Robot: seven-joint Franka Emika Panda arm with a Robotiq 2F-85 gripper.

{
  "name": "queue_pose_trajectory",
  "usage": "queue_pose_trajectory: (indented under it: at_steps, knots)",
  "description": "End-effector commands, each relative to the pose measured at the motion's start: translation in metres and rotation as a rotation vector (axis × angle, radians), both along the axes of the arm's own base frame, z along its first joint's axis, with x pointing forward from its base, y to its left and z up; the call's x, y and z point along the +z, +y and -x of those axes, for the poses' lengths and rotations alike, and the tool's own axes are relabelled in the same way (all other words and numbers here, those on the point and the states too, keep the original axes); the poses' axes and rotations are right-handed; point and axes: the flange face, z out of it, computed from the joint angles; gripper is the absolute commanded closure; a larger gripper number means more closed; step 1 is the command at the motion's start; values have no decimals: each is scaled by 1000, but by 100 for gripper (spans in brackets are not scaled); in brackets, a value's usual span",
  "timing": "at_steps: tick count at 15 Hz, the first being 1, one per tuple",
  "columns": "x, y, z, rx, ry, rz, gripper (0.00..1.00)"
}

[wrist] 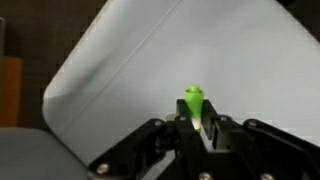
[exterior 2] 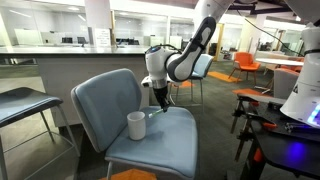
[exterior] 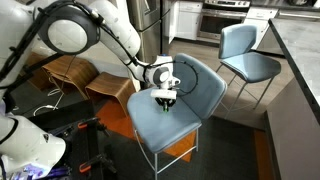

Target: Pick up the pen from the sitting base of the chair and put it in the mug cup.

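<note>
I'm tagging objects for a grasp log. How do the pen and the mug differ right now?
Colour: the pen is green, the mug white. Shape: the pen is a thin stick, the mug a wide cup. State: the pen is clamped in the tool, while the mug stands free on the chair seat. Both are at the same blue-grey chair.

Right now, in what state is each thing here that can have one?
pen: held between the gripper's fingers, green end sticking out.
gripper: shut on the pen, above the chair seat.
mug cup: upright on the seat, without the pen.
chair: standing, with the mug cup on its seat.
</note>
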Motion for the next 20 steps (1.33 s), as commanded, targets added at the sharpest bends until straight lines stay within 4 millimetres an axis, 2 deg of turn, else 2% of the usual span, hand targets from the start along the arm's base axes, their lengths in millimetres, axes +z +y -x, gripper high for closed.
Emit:
queue_pose_trajectory:
  at_steps: [1,10,20]
  knots:
    - [19,6,-10,11,-47,76,95]
    - [41,41,-31,116,-147,160,95]
    - [29,83,-32,311,-163,221,95]
